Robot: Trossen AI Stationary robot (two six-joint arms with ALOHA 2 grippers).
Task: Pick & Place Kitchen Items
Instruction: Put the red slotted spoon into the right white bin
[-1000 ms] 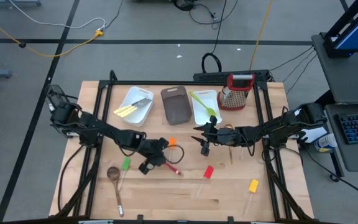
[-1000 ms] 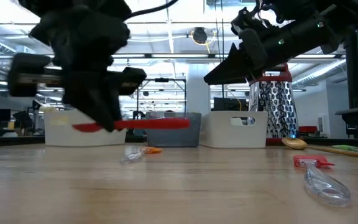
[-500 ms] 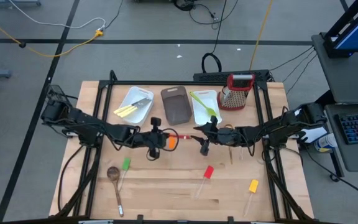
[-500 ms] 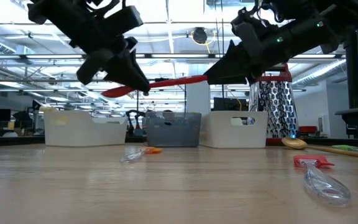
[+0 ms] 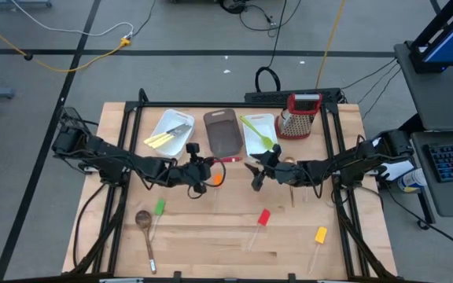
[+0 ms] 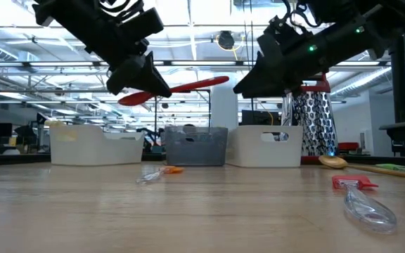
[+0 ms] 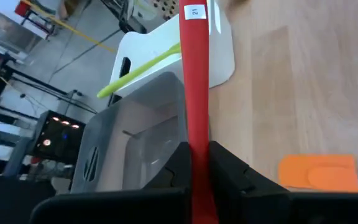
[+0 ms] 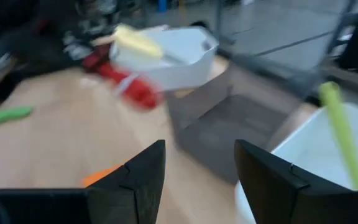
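My left gripper (image 5: pixel 208 165) hangs above the table's middle, just in front of the brown tub (image 5: pixel 222 132), shut on a red spoon (image 6: pixel 188 86). The spoon is lifted well clear of the table. Its handle points toward the table's right and its bowl (image 6: pixel 129 98) sticks out behind the fingers. My right gripper (image 5: pixel 255 174) hovers open a short way to the spoon's right, facing it, with nothing between its fingers (image 8: pixel 129 180). An orange spatula (image 5: pixel 217 179) lies flat on the table below the left gripper. My left gripper pinches the red spoon's handle (image 7: pixel 196 146) between its two fingers, close to the bowl end. The fingers come from the table's left and slant a little downward. The handle runs out forward between them, along the fingers, and its labelled free end (image 7: pixel 194 11) is tilted slightly up.
Two white tubs (image 5: pixel 171 132) (image 5: pixel 258 135) flank the brown one along the far edge, with a metal grater (image 5: pixel 300 116) to their right. Green (image 5: pixel 159 207), red (image 5: pixel 263 217) and yellow (image 5: pixel 320 234) spatulas and a wooden spoon (image 5: pixel 143 220) lie on the near half.
My left gripper has risen from just above the table and gone toward the far edge and the brown tub. It has turned so that it points toward the table's right. The red spoon has gone up with it and now hangs high with its handle end tipped up.
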